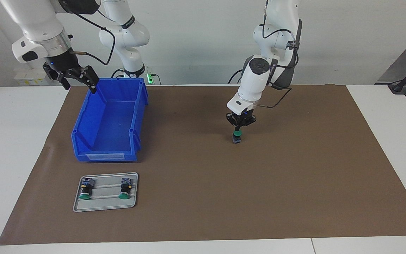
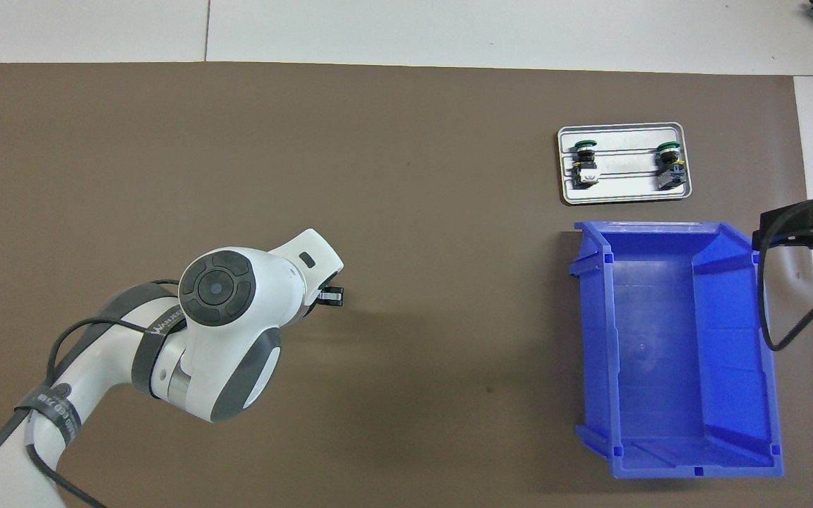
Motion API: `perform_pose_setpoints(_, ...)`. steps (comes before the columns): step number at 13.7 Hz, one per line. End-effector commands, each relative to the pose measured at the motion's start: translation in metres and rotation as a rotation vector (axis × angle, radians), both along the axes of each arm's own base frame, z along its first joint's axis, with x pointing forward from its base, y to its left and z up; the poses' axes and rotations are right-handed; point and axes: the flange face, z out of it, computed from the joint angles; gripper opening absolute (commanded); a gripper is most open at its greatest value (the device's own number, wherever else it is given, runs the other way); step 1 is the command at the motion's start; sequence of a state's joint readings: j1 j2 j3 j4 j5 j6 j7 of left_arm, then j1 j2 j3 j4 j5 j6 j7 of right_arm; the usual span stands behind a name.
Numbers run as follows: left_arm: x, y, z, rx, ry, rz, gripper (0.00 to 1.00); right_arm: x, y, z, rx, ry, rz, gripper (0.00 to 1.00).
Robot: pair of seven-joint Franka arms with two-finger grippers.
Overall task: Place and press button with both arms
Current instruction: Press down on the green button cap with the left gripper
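Green-capped button (image 1: 237, 135) upright mid-mat, pressed from above by clenched left gripper (image 1: 238, 129); right gripper (image 1: 72, 76) waiting, released, over blue bin (image 1: 111, 141); two buttons (image 1: 105, 188) left on tray (image 1: 105, 204).

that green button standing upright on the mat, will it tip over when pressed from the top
The button stands upright on a narrow black body under a wider green cap, so it looks top-heavy and could tip if pushed off-centre. The shut left gripper sits straight over the cap, so a vertical press should hold. It looks rigid and probably light.
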State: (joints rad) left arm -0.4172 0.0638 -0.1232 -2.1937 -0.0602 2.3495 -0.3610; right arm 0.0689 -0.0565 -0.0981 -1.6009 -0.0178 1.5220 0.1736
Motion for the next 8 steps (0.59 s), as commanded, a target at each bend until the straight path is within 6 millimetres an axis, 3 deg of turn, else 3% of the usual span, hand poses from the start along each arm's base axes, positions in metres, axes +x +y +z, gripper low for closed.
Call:
perform_pose_setpoints(1,-0.005,-0.002,-0.024,0.016,0.006,0.004,0.00,-0.008,0.001,0.001,0.001,0.002,-0.006,1.00)
perform_pose_setpoints(3,0.009,-0.003,-0.010,0.016,0.012,0.012,0.00,-0.008,0.001,0.001,0.001,0.002,-0.006,1.00)
perform_pose_setpoints(5,0.024,-0.006,0.023,0.029,0.039,0.014,0.00,-0.008,0.001,0.001,0.001,0.002,-0.004,1.00)
perform_pose_setpoints(8,0.045,0.010,0.070,0.043,0.070,0.043,0.00,-0.008,0.001,0.000,0.001,0.004,-0.006,1.00)
